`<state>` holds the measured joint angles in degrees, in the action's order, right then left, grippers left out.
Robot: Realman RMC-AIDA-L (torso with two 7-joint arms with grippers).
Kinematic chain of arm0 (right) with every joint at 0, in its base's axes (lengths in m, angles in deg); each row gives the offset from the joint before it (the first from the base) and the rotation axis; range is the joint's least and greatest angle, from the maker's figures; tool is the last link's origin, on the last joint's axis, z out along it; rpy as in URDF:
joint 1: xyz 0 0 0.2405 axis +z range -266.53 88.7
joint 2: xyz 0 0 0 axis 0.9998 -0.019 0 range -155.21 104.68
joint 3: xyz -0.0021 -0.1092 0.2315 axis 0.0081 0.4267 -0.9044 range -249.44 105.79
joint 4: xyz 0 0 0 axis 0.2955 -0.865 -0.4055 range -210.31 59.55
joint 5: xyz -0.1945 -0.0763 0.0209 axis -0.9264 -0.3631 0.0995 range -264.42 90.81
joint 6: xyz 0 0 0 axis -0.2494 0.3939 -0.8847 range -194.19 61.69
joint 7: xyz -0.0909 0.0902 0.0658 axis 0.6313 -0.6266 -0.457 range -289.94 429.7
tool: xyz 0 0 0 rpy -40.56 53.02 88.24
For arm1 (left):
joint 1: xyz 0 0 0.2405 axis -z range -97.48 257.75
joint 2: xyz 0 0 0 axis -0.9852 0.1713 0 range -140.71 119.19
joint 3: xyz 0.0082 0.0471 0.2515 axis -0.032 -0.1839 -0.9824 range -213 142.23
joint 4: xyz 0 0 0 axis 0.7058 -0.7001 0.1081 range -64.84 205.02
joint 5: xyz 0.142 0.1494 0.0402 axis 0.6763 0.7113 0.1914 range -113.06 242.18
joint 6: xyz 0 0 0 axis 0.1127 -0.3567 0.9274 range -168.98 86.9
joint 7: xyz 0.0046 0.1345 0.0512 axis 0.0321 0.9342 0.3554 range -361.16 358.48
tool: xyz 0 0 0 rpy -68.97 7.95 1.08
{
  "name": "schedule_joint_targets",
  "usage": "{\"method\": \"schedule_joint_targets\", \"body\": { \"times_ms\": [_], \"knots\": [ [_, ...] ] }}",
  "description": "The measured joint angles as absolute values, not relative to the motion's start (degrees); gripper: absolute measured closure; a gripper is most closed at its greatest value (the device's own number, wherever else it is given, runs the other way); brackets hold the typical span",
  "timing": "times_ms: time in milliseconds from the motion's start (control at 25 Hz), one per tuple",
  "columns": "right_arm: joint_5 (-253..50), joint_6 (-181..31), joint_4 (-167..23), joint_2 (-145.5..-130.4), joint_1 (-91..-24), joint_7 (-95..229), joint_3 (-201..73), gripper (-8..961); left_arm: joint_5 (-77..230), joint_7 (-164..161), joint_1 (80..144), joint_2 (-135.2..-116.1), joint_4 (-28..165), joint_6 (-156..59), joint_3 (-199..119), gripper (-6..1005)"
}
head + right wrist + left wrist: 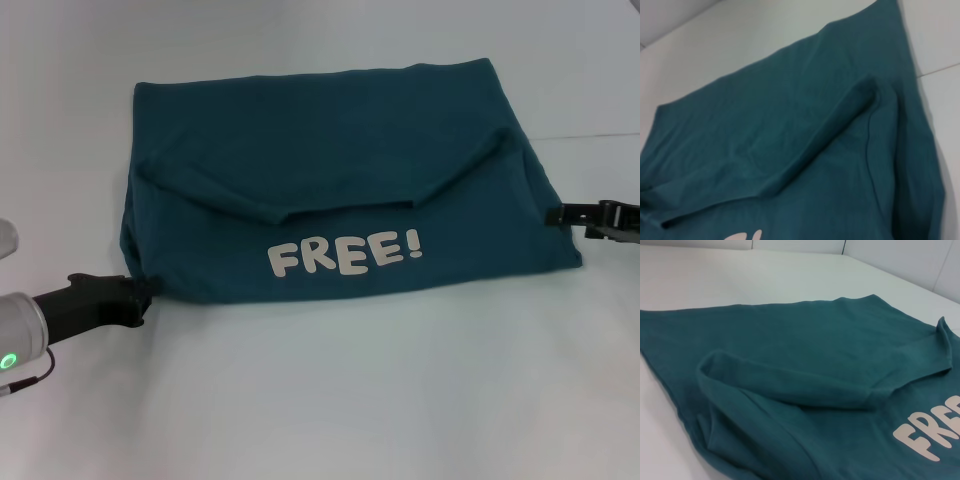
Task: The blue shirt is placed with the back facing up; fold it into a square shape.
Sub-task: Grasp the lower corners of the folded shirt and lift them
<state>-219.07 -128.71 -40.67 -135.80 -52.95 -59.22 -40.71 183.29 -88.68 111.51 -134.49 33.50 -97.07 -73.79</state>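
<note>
From the head view we see the blue shirt (330,170) lying on the white table (330,400), folded into a wide, roughly rectangular bundle with both sleeves turned inward over the middle and the pale word "FREE!" (345,257) showing on the near part. The left gripper (143,296) sits at the shirt's near left corner, its fingers pinching the fabric edge. The right gripper (555,214) sits at the shirt's right edge, just beside the fabric, and its finger state is unclear to us. In the left wrist view we see the shirt (805,345) close up, a folded sleeve ridge crossing it and part of the lettering (932,432) at one side. In the right wrist view the shirt (790,125) fills most of the picture, with a sleeve fold raised across it and the table (700,45) beyond.
</note>
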Motion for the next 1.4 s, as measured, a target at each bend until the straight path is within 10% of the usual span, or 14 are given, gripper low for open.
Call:
{"method": "schedule_joint_targets", "body": {
  "times_ms": [720, 1400],
  "knots": [
    [-219.2, -118.7, -45.6, -137.64, -50.6, -58.9, -36.1, 164, 183.3, -88.7, 112.1, -134.11, 33.7, -96.5, -73.6, 987],
    [-218.9, -121.8, -45.5, -136.55, -52.2, -58.6, -36.0, 728, 183.0, -88.7, 111.8, -134.21, 33.9, -96.4, -73.6, 981]
  ]
}}
